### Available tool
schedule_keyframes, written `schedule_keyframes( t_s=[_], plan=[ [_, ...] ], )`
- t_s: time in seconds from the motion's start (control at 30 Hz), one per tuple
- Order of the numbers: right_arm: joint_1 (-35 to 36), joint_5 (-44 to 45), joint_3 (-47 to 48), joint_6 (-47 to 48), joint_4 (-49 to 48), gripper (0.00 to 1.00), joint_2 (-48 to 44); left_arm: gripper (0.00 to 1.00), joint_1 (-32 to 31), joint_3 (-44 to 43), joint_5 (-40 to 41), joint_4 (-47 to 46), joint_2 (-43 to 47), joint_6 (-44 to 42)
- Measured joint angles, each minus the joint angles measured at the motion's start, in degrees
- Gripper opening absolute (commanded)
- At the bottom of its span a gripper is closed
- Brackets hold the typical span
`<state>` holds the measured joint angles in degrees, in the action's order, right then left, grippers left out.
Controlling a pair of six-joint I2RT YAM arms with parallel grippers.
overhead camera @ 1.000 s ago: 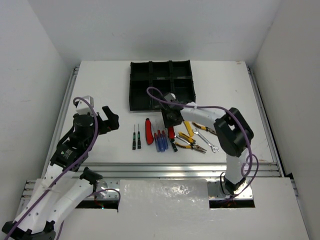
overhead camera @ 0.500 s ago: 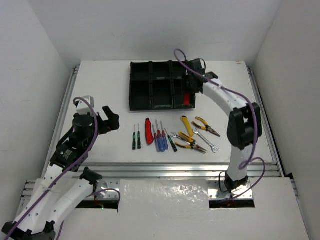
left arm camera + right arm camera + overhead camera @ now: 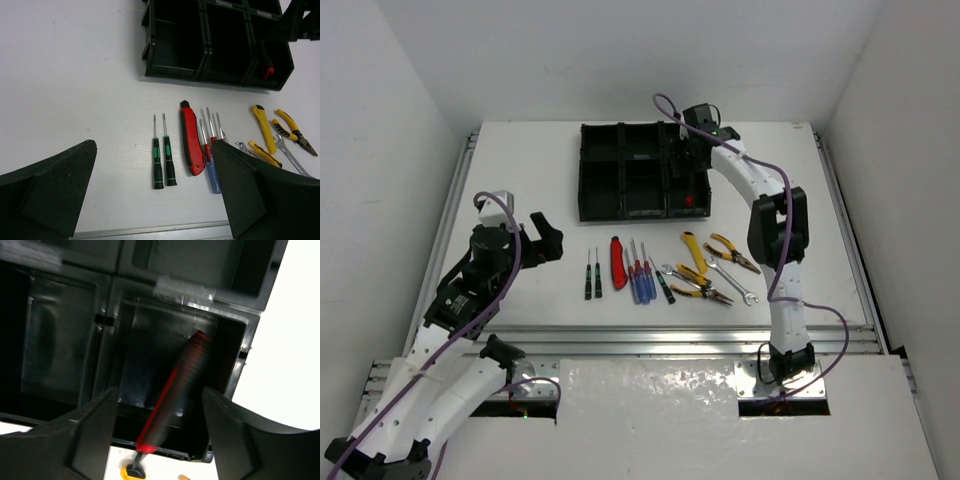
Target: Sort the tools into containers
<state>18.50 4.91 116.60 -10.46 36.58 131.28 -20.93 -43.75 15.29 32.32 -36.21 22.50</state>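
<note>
1. Overhead, the right pincer (image 3: 685, 160) hangs over the right-hand column of the black organiser tray (image 3: 583, 170), which sits on the far half of the white counter (image 3: 520, 170).
2. Its jaws are released: in the wrist view the right pincer (image 3: 159, 390) shows both fingers (image 3: 92, 432) standing clear of a red and black cutter, with a gap on either side.
3. That red and black cutter lies inside the tray's near right compartment, slanted across it and blurred in the close view; its tip cannot be made out.
4. Tray walls (image 3: 235, 365) frame the compartment, and the other compartments look dark.
5. Well off the tray's near left corner, the left pincer (image 3: 535, 240) hovers above the counter with its jaws spread wide and nothing between them.
6. From the left wrist, the left pincer (image 3: 154, 150) looks towards the tray (image 3: 148, 50).
7. Just on the near side of the tray the remaining tools lie in a row:
   - two black-green screwdrivers (image 3: 592, 275), side by side
   - a red cutter (image 3: 618, 260)
   - blue and red screwdrivers (image 3: 640, 280)
   - yellow-handled pliers (image 3: 705, 270)
   - silver wrenches (image 3: 735, 280)
</note>
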Motion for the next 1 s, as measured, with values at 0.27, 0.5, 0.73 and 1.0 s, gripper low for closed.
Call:
schedule_keyframes(
  t_s=[0.27, 0.5, 0.73, 1.0],
  plan=[
    [0.00, -1.29, 0.55, 3.74, -0.33, 0.72, -1.20, 1.00, 0.00, 0.04, -0.63, -0.02, -0.24, -0.20],
    [5.92, -0.09, -20.15, 0.26, -2.16, 0.73, -16.48, 1.00, 0.00, 0.07, -0.50, 0.02, -0.79, -0.17],
    [26.36, 3.72, -40.24, -12.37, -9.73, 0.64, -33.33, 1.00, 0.02, 0.07, 3.72, 0.68, 1.62, 0.52],
    [34.60, 10.49, -34.84, -19.67, -10.75, 0.62, -20.94, 1.00, 0.31, 0.07, 7.48, 0.98, 6.62, 1.90]
  ],
)
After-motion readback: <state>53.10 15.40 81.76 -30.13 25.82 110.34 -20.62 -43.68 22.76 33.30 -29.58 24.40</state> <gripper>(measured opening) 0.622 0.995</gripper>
